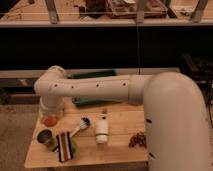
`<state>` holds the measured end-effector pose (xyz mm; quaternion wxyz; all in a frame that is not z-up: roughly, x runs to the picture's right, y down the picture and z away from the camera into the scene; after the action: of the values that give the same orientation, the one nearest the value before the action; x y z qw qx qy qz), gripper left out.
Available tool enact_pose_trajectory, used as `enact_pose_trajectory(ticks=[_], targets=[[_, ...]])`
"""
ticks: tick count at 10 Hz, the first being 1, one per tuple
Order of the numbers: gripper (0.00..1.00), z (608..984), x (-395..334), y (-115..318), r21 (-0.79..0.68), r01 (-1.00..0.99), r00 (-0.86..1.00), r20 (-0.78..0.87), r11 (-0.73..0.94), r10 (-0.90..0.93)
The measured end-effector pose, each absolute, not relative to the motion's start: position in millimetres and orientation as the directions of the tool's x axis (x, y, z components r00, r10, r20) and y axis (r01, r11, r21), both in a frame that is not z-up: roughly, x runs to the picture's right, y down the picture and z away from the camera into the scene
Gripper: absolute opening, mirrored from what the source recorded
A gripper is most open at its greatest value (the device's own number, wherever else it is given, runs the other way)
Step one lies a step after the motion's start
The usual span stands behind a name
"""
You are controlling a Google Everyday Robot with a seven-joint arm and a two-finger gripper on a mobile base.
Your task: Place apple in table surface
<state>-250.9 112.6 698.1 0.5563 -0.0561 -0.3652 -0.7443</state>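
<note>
Reddish apple (49, 121) beneath gripper (50, 115), over table's left side

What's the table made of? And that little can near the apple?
The table looks like pale wood, matte: light tan planks with faint seams. The can looks like metal, grey with a dull shine, but that is less sure. The claw is at the table's left end, right at the apple.
</note>
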Motion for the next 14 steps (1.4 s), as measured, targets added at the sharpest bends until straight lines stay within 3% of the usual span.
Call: enact_pose_trajectory(ticks=[6, 14], targets=[[0.42, 736.5, -202.5, 81.9, 0.393, 0.92, -0.226, 0.544, 0.007, -0.808], [0.42, 837.4, -201.0, 136.9, 0.306, 0.951, -0.18, 0.669, 0.047, -0.722]])
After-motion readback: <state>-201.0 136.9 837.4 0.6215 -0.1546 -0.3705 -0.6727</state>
